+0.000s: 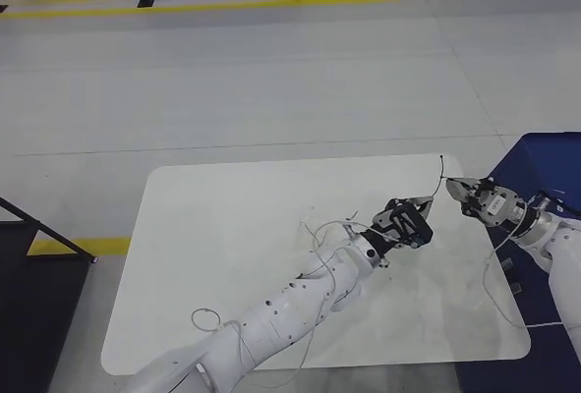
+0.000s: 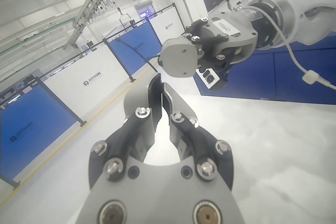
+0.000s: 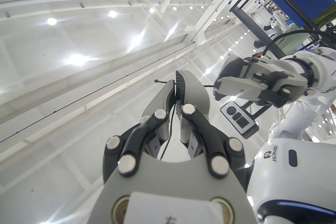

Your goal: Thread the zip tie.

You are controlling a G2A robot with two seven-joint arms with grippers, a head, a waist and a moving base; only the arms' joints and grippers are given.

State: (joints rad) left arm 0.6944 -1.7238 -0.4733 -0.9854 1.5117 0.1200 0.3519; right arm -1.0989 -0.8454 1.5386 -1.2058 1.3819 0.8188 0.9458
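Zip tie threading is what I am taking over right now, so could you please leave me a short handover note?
Claws: left claw shut on the thin black plastic zip tie, one free end sticking out beyond it; right claw shut on it too, closely facing the left claw, over the far right part of the white rounded table.
Done: tie held off the table in both claws.
Left: no closed loop shows; the tail probably needs pulling further through the head.

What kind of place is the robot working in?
Probably a factory or test hall: rows of ceiling lights high overhead, blue barrier panels, and a yellow floor line.
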